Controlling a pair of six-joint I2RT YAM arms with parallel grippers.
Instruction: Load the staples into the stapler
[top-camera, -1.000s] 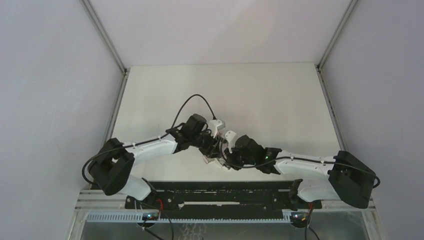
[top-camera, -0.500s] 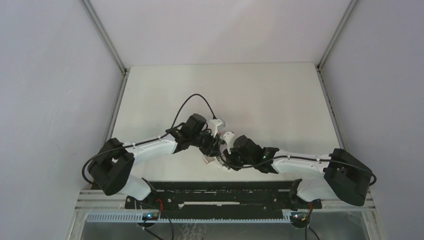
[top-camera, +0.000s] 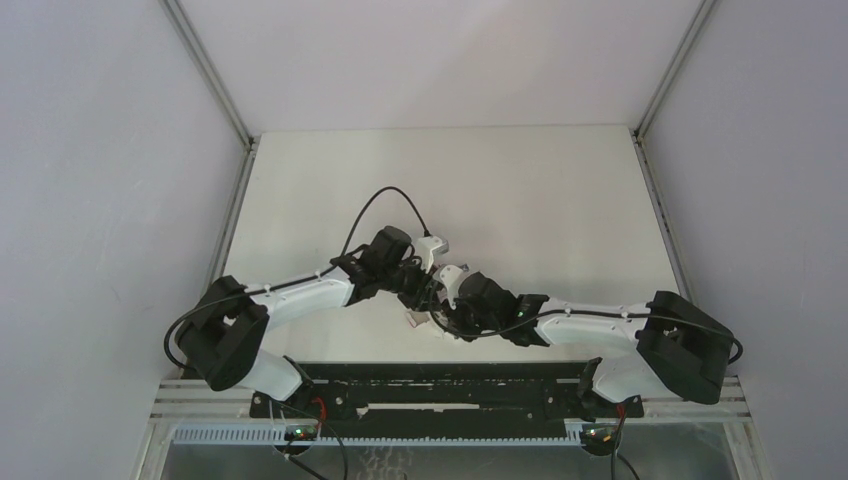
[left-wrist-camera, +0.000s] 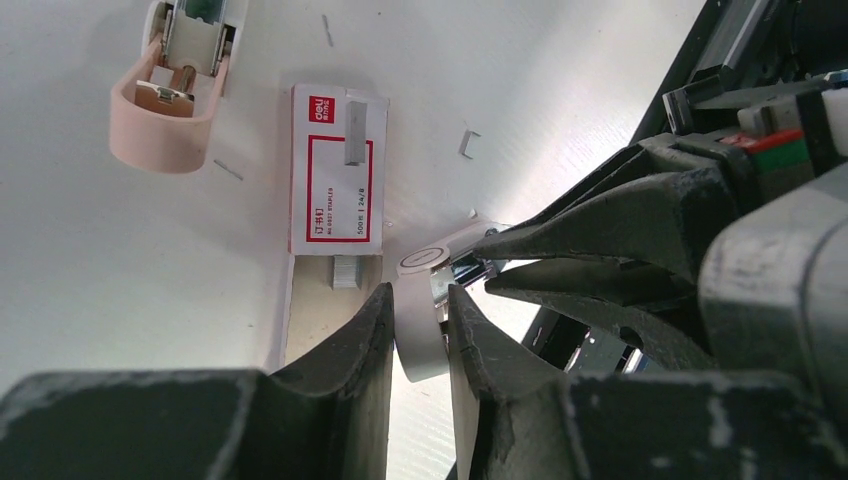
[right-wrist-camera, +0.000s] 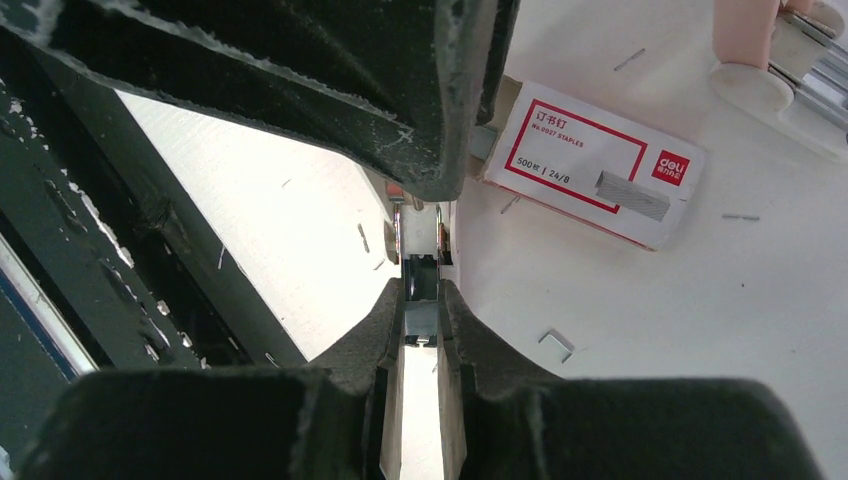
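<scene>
Top external shows both arms stretched low and inward from their bases, forearms nearly level, wrists meeting over the near middle of the tabletop (top-camera: 560, 200). In the left wrist view, the left gripper (left-wrist-camera: 420, 300) has its fingers (left-wrist-camera: 360, 350) drawn narrow and clamped on the white stapler body (left-wrist-camera: 418, 345), which ends in a round disc. The right gripper (right-wrist-camera: 420, 292) points in from the opposite side, its fingers (right-wrist-camera: 375, 335) pinched almost together on the metal staple channel (right-wrist-camera: 421, 275) just beside that disc. Next to the grasp the red-and-white staple box (left-wrist-camera: 335, 200) lies flat on the tabletop, with a staple strip (left-wrist-camera: 358, 132) resting on its lid and a second strip (left-wrist-camera: 345, 272) at its open end. Past the box sits a pink stapler piece (left-wrist-camera: 160, 130); whether it joins the held body cannot be told. A loose staple (right-wrist-camera: 555, 343) lies near the right fingers
</scene>
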